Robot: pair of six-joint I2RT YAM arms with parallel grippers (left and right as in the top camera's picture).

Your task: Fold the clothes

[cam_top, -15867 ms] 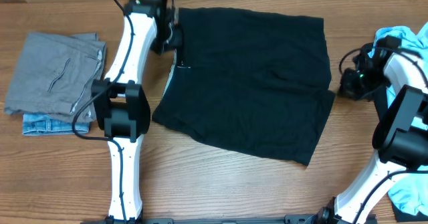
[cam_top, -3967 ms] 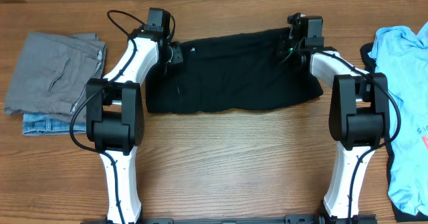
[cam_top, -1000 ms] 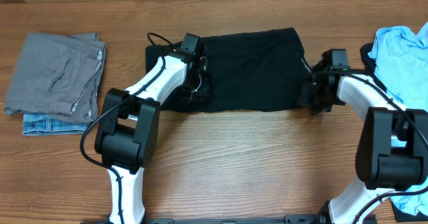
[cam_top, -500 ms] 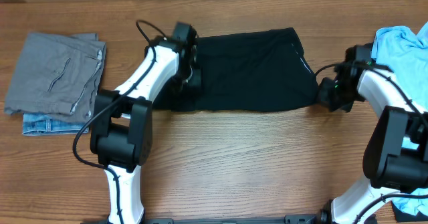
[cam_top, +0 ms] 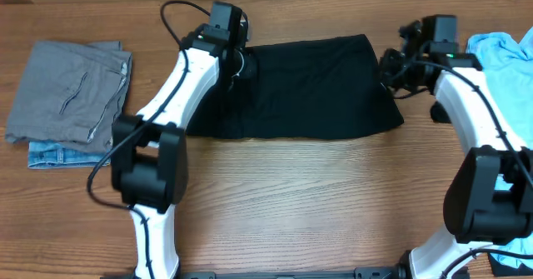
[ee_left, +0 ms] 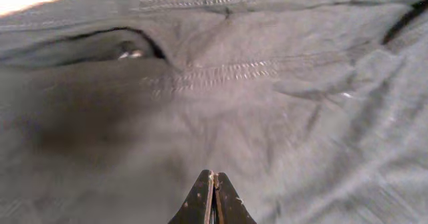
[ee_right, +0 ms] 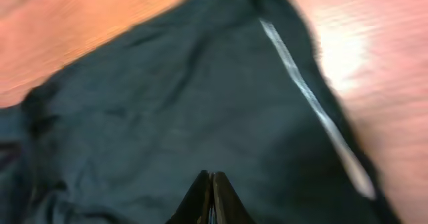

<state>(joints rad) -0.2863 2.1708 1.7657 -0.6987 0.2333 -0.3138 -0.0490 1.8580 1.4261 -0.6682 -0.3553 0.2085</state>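
black fabric takes up the middle of the scene. the black garment (cam_top: 308, 87) lies as a wide, flattened band across the far half of the wooden table (cam_top: 291, 204), its long side running left to right.

the left gripper (cam_top: 241, 62) is over the garment's left end, near the far edge. from the left wrist camera its fingers (ee_left: 199, 202) are clenched, tips pressed together into one point. the cloth spreads out directly under and ahead of them. two lines of stitched seams (ee_left: 221, 70) cross the fabric beyond the tips, with a dark slit-like opening (ee_left: 127, 42) further off to the left. whether the tips touch the cloth cannot be told.

the right gripper (cam_top: 393, 67) is at the garment's right end, where cloth meets wood. the right wrist view is blurred, but its fingers (ee_right: 197, 200) are also shut tight against each other. the dark cloth lies below and in front of them, and a pale stripe (ee_right: 307, 97) runs along the cloth edge off to the right of the tips.

a folded grey piece (cam_top: 71, 92) rests on a denim piece (cam_top: 58, 156) at the table's left side, well apart from the left gripper. a light blue t-shirt (cam_top: 510, 58) lies at the right edge, near the right arm.
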